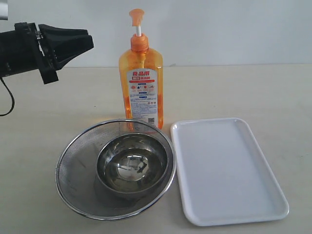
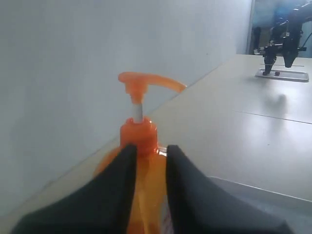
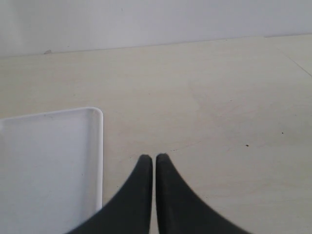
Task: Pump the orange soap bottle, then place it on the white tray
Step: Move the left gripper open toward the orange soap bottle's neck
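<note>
the jaws of the left gripper (image 1: 89,41) are parted by a narrow gap and nothing is held in them. the jaws of the right gripper (image 3: 154,158) are brought almost to touching, and nothing is held there either; that gripper is not seen in the exterior view. on the table (image 1: 253,92) the white tray (image 1: 229,195) is laid near and to the right. a mesh strainer (image 1: 73,165) is set just left of it. the orange soap bottle (image 1: 141,83) is stood upright just behind the strainer, close to the tray's far left corner, with its long axis vertical. a steel bowl (image 1: 129,163) is nested inside the strainer. the pump head (image 1: 136,14) is seen up on its white stem, not pressed down. the left gripper is held well to the left of the bottle, at about shoulder height, and is pointed rightward at it; in the left wrist view the bottle's collar is framed in the gap. the left arm is judged the nearer, so a level reach to the right with the jaws opening, then a closing on the bottle's neck, would be called for.
</note>
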`<state>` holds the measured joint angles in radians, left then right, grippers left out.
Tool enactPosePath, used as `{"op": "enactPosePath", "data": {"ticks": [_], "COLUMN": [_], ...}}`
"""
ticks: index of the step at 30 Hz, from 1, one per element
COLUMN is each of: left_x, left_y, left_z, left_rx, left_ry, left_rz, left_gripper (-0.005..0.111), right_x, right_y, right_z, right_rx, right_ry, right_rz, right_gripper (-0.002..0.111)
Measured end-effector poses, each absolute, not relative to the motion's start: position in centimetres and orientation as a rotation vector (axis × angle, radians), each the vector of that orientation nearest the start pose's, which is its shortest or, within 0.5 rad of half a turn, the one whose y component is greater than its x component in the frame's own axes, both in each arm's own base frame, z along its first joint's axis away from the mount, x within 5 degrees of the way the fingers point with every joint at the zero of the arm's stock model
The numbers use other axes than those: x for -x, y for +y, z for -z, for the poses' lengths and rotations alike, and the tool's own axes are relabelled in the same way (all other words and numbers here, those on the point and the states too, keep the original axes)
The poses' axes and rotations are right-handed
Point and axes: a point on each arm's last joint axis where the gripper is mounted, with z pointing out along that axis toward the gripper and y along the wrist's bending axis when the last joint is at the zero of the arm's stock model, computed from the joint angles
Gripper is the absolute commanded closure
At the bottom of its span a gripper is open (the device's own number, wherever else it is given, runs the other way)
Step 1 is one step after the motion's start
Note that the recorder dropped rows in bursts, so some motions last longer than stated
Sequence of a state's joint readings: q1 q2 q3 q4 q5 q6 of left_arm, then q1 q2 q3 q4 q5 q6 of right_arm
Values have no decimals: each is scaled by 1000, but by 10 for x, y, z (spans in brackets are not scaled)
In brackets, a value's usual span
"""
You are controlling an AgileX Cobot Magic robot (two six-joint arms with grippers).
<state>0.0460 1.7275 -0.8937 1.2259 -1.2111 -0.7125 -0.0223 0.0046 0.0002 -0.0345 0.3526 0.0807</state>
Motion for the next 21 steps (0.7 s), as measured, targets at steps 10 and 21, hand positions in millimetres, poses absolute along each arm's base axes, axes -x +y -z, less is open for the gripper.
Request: {"op": "enactPosePath", "data": {"ticks": [10, 21], "left_x": [-341, -368], "left_y": [-93, -107], "left_z": [-227, -213], "left_rx": [-846, -821], "left_ry": [1377, 1377], "left_rz": [823, 864], "left_gripper": [39, 39], "right_x": [-54, -54], "right_y": [-2, -2], "right_z": [-181, -181], "right_rx": [-73, -73], "right_ry": [1839, 1839], "right_rz": [-7, -7], "right_gripper": [108, 108]}}
